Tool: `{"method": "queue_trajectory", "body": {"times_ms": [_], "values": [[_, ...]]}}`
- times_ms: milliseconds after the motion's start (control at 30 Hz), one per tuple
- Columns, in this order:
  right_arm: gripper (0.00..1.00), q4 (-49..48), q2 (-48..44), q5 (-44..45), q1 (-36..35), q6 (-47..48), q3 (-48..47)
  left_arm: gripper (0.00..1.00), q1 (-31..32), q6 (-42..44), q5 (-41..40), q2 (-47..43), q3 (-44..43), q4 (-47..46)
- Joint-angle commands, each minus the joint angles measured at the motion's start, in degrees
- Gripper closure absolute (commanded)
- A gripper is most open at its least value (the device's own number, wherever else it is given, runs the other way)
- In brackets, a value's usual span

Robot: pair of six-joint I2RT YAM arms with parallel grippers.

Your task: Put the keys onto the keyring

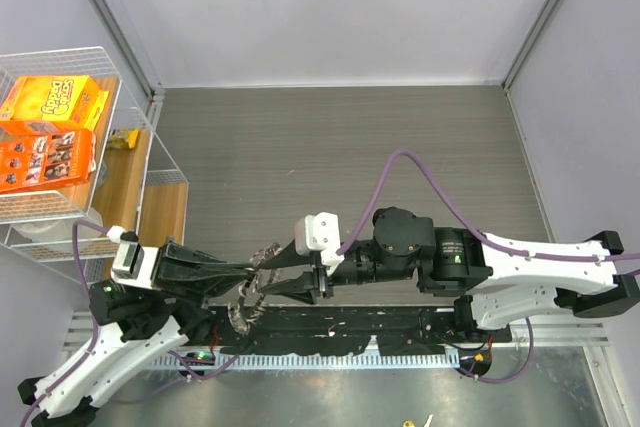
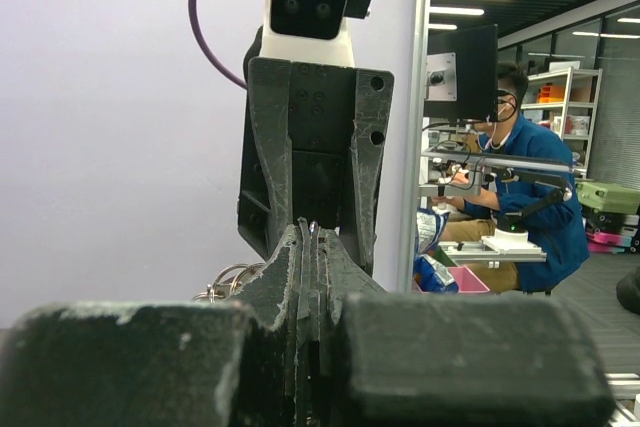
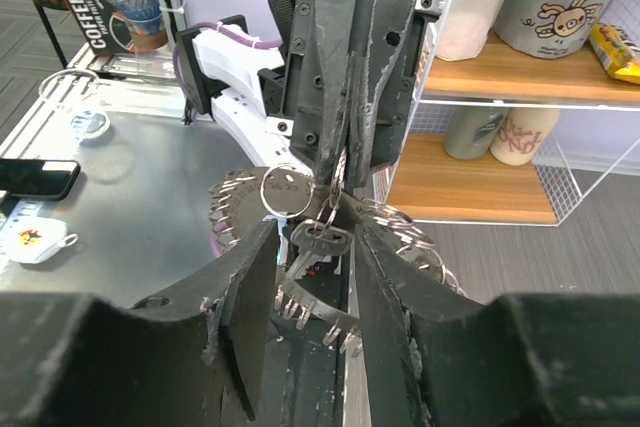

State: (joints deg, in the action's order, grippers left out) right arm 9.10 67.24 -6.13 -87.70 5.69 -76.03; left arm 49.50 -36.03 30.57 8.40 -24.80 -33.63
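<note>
Right end effector (image 3: 315,232) is released, fingers standing apart on either side of a small dark-headed key (image 3: 325,240), not pinching it as far as I can see. Nose to nose with it, the left end effector (image 3: 337,169) is clenched on the keyring (image 3: 232,202), silvery keys fanning out around it like a cog. From above, the whole huddle sits lower-middle of the frame, by the near edge of the desk (image 1: 330,147).
</note>
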Motion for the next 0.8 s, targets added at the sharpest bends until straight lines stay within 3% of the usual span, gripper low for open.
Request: {"method": "queue_trajectory", "body": {"times_ms": [0,567,633,700,767], "values": [[0.57,-1.54,0.61,3.58,-0.72,1.69,-3.69,1.0,0.08,-0.53,-1.65,0.12,-1.04,-3.64],[0.75,-1.98,2.63,4.2,-0.98,2.22,-5.53,1.0,0.08,-0.44,-1.83,-0.58,-0.87,-3.64],[0.8,-1.55,3.07,4.2,-1.07,2.39,-6.06,1.0,-0.01,-0.44,-1.74,-0.67,-0.78,-3.64],[0.94,-0.85,3.6,4.2,-1.07,2.66,-6.67,1.0,0.08,-0.53,-1.74,-0.93,-0.78,-3.55],[0.95,-0.32,3.6,4.9,-1.16,3.01,-7.03,1.0,0.08,-0.44,-2.09,-1.28,-0.87,-3.29]]}}
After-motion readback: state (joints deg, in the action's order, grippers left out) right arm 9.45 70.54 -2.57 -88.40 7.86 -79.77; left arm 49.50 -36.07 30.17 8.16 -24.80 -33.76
